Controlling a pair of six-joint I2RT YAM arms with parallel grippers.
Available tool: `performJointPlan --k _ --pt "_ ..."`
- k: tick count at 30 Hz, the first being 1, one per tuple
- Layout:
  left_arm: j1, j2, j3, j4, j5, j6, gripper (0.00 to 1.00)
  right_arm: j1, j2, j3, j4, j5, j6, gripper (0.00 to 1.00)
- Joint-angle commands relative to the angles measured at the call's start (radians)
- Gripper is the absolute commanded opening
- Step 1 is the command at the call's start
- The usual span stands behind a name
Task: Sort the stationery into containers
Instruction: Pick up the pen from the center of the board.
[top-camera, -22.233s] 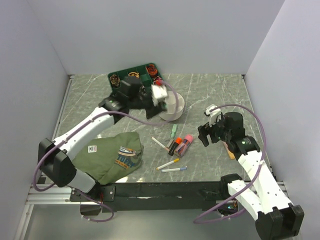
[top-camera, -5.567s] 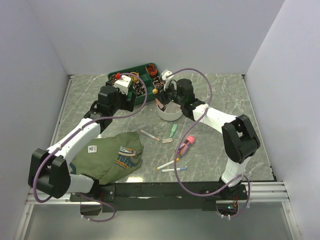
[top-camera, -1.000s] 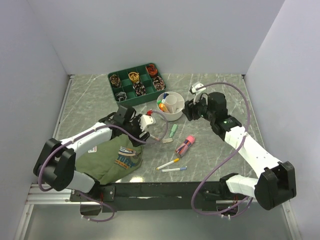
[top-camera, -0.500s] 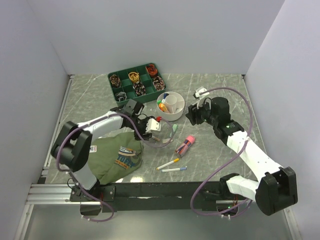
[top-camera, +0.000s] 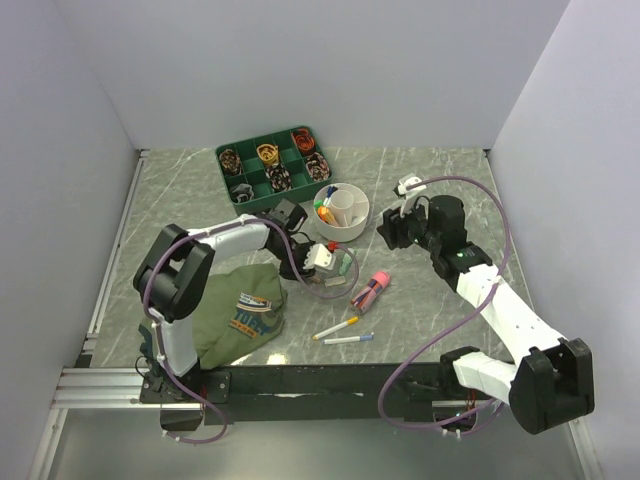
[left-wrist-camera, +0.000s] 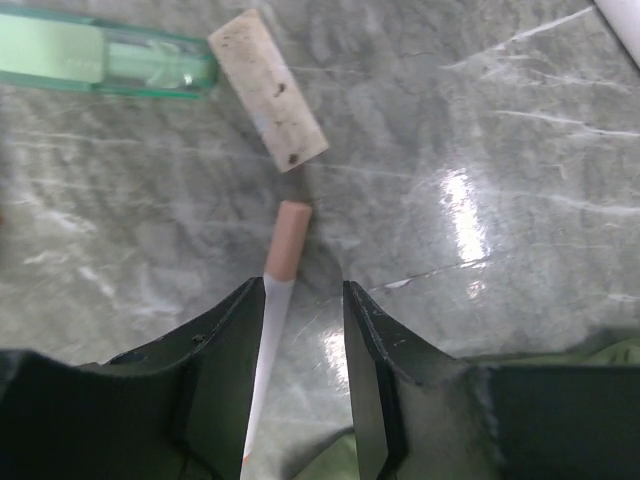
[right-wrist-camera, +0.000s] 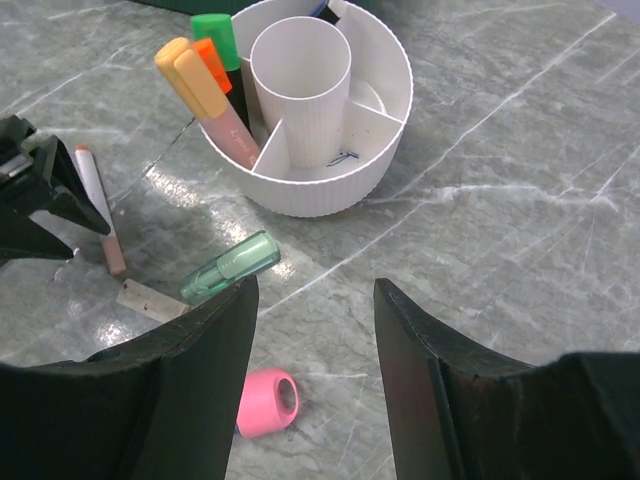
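The white pen (left-wrist-camera: 272, 300) with a pink cap lies flat on the table (left-wrist-camera: 480, 120), near the cup (right-wrist-camera: 330, 190) and just beside a beige block (left-wrist-camera: 268, 90). The left gripper (left-wrist-camera: 303, 298) stands over the pen, its fingers apart on either side of it. The pick-up seems to be in hand; next the fingers must close, then carry the pen to the cup. The right gripper (right-wrist-camera: 315, 300) hangs with fingers apart and holds nothing. The shirt (top-camera: 225, 322) has a print, too small to read.

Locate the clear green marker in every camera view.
Top external: marker mid-table, just below the white cup.
Left wrist: marker along the top-left edge.
Right wrist: marker left of centre, below the white cup.
Shared landmark: beige block by its end, in both wrist views only.
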Motion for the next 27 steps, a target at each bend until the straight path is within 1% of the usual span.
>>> performJointPlan --k 1,7,11,16,19,20,21,23,25,26,27 --pt "-0.013 0.025 0.035 -0.029 0.026 0.025 0.43 -0.016 0.008 0.003 0.049 -0.018 0.011 0.57" --pt "-0.033 0.061 0.053 0.014 -0.008 -0.035 0.39 -0.02 0.014 0.007 0.05 -0.021 0.015 0.57" --pt "-0.053 0.078 0.061 0.013 -0.044 -0.05 0.29 -0.022 0.011 0.002 0.049 -0.02 0.014 0.57" --pt "-0.071 0.068 0.018 0.005 -0.113 0.006 0.26 -0.025 0.006 -0.004 0.05 -0.023 0.014 0.57" --pt "-0.071 0.078 0.02 -0.027 -0.126 0.003 0.14 -0.028 0.003 0.0 0.05 -0.026 0.012 0.56" --pt "-0.071 0.08 0.036 -0.039 -0.118 0.0 0.04 -0.028 0.0 -0.001 0.05 -0.028 0.011 0.55" --pt "-0.068 0.072 0.047 -0.059 -0.107 -0.007 0.01 -0.029 0.0 0.002 0.047 -0.026 0.009 0.54" --pt "-0.07 0.046 0.09 -0.088 -0.068 -0.017 0.01 -0.031 -0.001 0.013 0.036 -0.026 0.006 0.54" --pt "-0.065 -0.013 0.142 -0.134 -0.029 -0.044 0.01 -0.031 -0.003 0.029 0.02 -0.025 -0.001 0.54" --pt "-0.064 -0.032 0.226 -0.159 0.012 -0.055 0.01 -0.034 -0.004 0.034 0.013 -0.021 -0.005 0.54" --pt "-0.062 -0.064 0.275 -0.179 0.04 -0.067 0.01 -0.032 -0.004 0.039 0.009 -0.02 -0.012 0.54"
